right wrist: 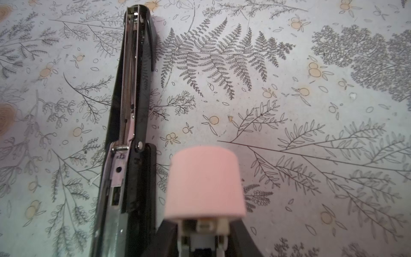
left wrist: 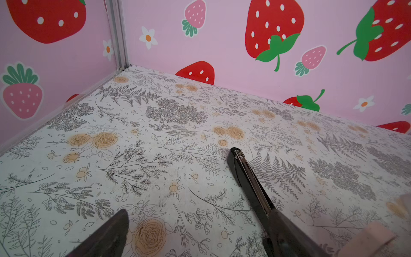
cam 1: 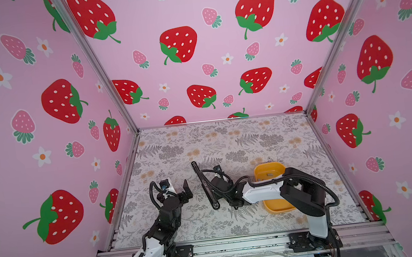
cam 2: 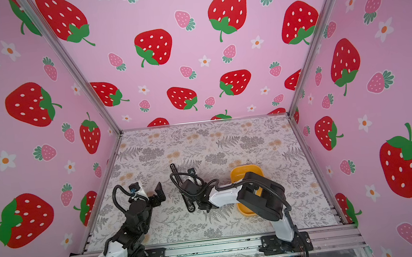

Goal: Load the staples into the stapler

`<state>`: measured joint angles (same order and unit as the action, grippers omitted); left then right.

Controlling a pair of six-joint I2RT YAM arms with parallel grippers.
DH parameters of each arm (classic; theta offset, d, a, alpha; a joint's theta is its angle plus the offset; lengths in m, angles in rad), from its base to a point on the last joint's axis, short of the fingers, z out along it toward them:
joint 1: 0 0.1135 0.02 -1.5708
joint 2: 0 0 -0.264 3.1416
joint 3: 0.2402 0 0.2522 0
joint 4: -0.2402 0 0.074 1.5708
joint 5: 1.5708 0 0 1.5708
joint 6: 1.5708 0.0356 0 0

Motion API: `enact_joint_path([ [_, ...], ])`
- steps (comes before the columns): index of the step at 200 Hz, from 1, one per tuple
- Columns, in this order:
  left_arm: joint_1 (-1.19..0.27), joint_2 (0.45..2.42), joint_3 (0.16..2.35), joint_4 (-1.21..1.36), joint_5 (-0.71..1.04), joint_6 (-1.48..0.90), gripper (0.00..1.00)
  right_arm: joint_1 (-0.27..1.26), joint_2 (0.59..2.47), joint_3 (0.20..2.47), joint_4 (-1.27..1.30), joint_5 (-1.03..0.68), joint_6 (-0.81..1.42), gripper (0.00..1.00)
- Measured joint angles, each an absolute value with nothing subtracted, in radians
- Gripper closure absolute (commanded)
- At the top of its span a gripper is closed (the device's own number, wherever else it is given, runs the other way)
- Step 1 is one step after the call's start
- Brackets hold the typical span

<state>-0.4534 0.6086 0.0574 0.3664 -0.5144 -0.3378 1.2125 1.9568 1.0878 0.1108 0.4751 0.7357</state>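
A floral table carries a yellow tray right of centre and a black stapler opened flat mid-frame. Left of it the left claw gapes wide, empty; the right claw sits beside its hinge, grip impossible to tell. Grey specks in the tray may be staples.

One stapler, one yellow tray, one left arm and one right arm.

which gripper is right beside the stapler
The right gripper: its pink pad sits right beside the hinge of the open stapler. The left gripper stands wide open, clearly apart from the stapler.
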Motion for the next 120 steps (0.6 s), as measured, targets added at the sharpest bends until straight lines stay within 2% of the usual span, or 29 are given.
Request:
enact_joint_path([
  [84, -0.453, 0.609, 0.057, 0.367, -0.513, -0.338, 0.01, 1.213, 1.980, 1.089, 0.093, 0.472, 0.738, 0.50],
  [120, -0.453, 0.609, 0.057, 0.367, -0.512, -0.338, 0.01, 1.213, 1.979, 1.089, 0.092, 0.472, 0.736, 0.49],
])
